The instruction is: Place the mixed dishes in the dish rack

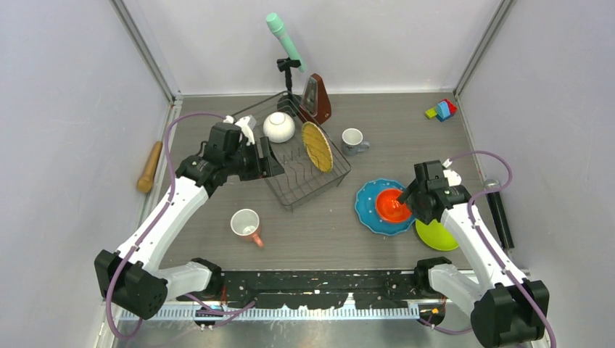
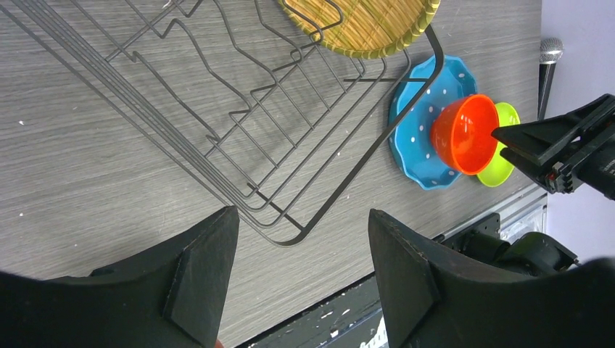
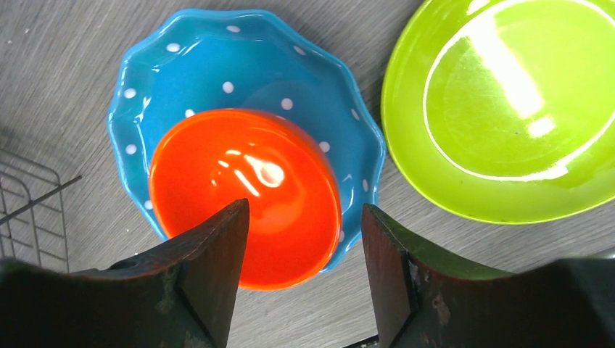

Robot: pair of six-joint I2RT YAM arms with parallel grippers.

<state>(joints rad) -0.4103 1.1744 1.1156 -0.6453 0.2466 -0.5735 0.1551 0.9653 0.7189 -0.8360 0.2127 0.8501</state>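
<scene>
The black wire dish rack (image 1: 308, 181) holds a white bowl (image 1: 278, 127) and a yellow woven plate (image 1: 317, 146) standing upright. My left gripper (image 1: 270, 161) hovers open at the rack's left side, nothing between its fingers (image 2: 210, 254). The orange bowl (image 3: 246, 188) sits on the blue dotted plate (image 3: 239, 58), with the lime green plate (image 3: 508, 109) beside it. My right gripper (image 3: 304, 205) is open and straddles the orange bowl's near rim, one finger over the inside and one outside. A pink mug (image 1: 246, 225) lies on the table. A small grey mug (image 1: 353, 141) stands right of the rack.
A brown metronome (image 1: 317, 99) stands behind the rack next to a green microphone on a stand (image 1: 284, 36). A wooden rolling pin (image 1: 150, 167) lies at the far left. Toy blocks (image 1: 442, 109) sit at the back right, and a black microphone (image 1: 497, 210) lies along the right edge.
</scene>
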